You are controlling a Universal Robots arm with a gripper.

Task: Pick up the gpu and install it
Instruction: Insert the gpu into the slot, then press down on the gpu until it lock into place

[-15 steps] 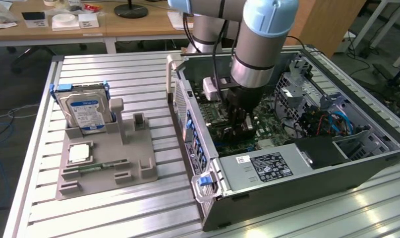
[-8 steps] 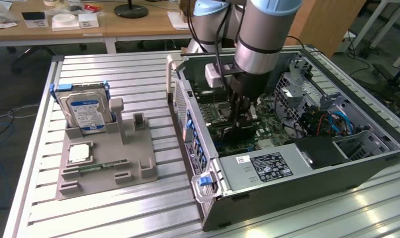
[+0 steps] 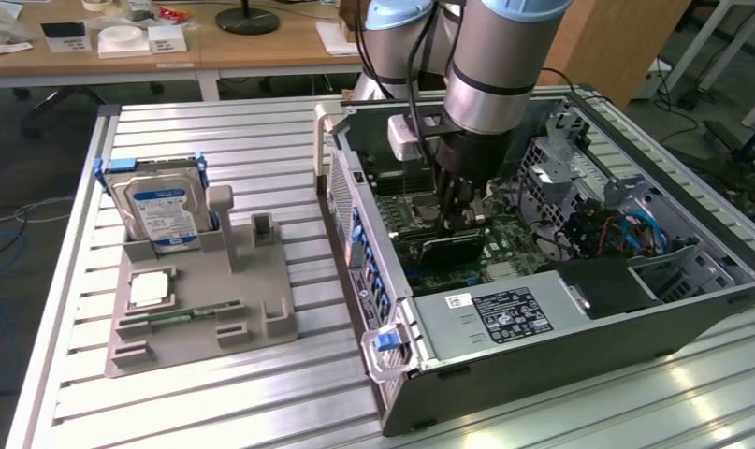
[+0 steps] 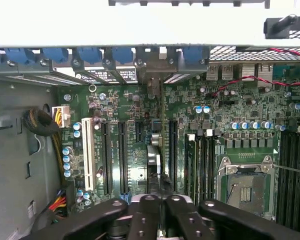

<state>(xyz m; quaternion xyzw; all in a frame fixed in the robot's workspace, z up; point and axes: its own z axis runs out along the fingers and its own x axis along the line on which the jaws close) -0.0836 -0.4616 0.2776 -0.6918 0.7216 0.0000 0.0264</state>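
The gpu (image 3: 450, 251) shows as a dark flat card standing on edge over the green motherboard (image 3: 508, 245) inside the open computer case (image 3: 577, 351). My gripper (image 3: 459, 223) reaches down into the case and is shut on the card's upper edge. In the wrist view the gpu (image 4: 160, 150) is a thin edge-on line running from my shut gripper (image 4: 160, 212) to its pale bracket (image 4: 152, 75) at the rear slot openings. It lies between two long black expansion slots (image 4: 122, 155) (image 4: 173, 155). Whether the card sits in a slot cannot be told.
A grey parts holder (image 3: 190, 332) on the slatted table holds a silver hard drive (image 3: 165, 210), a processor chip (image 3: 149, 288) and a narrow memory stick (image 3: 183, 318). A power supply (image 3: 502, 318) and cables (image 3: 627, 229) crowd the case. Wooden desks (image 3: 140, 56) stand behind.
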